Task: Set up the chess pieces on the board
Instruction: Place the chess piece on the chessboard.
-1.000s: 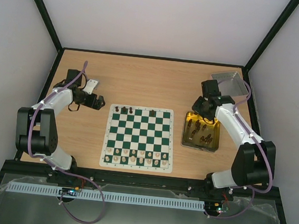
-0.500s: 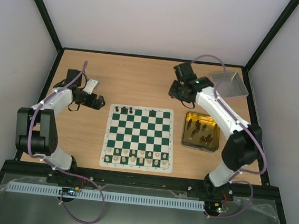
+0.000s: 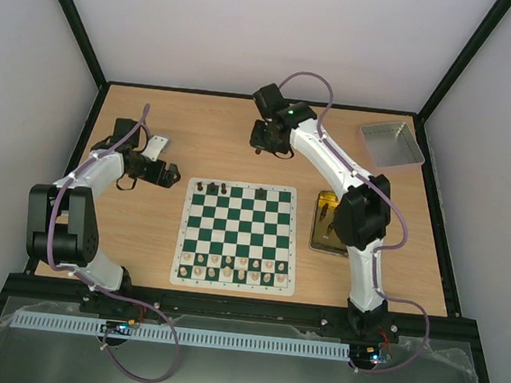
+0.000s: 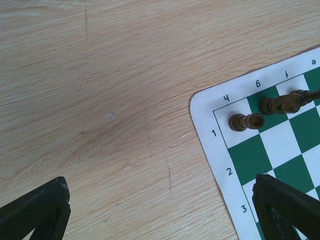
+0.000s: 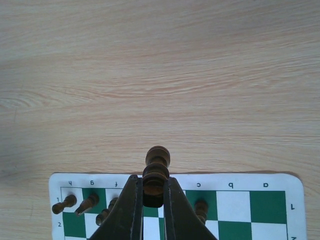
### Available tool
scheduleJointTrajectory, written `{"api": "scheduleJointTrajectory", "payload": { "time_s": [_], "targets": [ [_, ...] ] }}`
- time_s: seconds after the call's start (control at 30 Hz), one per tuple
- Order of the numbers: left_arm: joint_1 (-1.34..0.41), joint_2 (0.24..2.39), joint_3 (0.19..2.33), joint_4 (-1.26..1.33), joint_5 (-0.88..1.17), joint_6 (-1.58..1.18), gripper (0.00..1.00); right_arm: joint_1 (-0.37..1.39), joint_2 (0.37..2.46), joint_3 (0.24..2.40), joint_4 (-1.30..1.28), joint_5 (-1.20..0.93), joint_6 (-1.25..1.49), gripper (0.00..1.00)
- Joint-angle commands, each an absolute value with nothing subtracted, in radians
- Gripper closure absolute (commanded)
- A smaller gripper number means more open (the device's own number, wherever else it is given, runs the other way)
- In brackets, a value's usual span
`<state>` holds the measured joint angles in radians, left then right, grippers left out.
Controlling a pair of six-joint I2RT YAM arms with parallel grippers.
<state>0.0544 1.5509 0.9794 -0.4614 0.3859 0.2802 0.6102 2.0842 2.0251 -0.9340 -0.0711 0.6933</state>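
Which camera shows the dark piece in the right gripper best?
Right wrist: the dark piece stands clamped in the right gripper. In top external only its small tip shows at the gripper; left wrist shows only other pieces on the board.

Board [image 3: 234,230] is being kept at table [image 3: 134,225] centre. Four chess pieces [image 3: 212,187] are being stood on its far row: three at the L end, one nr the middle. Another set of pieces [image 3: 235,266] is being lined up along the near side. Tin [image 3: 318,243] is being kept just R of board, w/ pieces in it, partly under R arm [image 3: 331,163]. Tray [image 3: 391,143] is being left at far-R corner. One piece [image 5: 156,170] is being held btwn R gripper [image 5: 152,189] fingers nr board's far edge. L gripper [image 3: 166,176] is being held beside board's far-L corner.
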Motion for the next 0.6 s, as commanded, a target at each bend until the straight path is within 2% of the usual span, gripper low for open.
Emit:
{"api": "scheduleJointTrajectory", "payload": {
  "time_s": [0.0, 0.57],
  "targets": [
    [0.051, 1.52, 0.959, -0.463, 0.404, 0.29, 0.01, 0.623, 2.145, 2.096, -1.043, -0.107, 0.658, 0.96],
    [0.051, 1.506, 0.952, -0.46, 0.404, 0.292, 0.01, 0.72, 2.234, 2.096, -1.079, -0.053, 0.642, 0.96]
  ]
}}
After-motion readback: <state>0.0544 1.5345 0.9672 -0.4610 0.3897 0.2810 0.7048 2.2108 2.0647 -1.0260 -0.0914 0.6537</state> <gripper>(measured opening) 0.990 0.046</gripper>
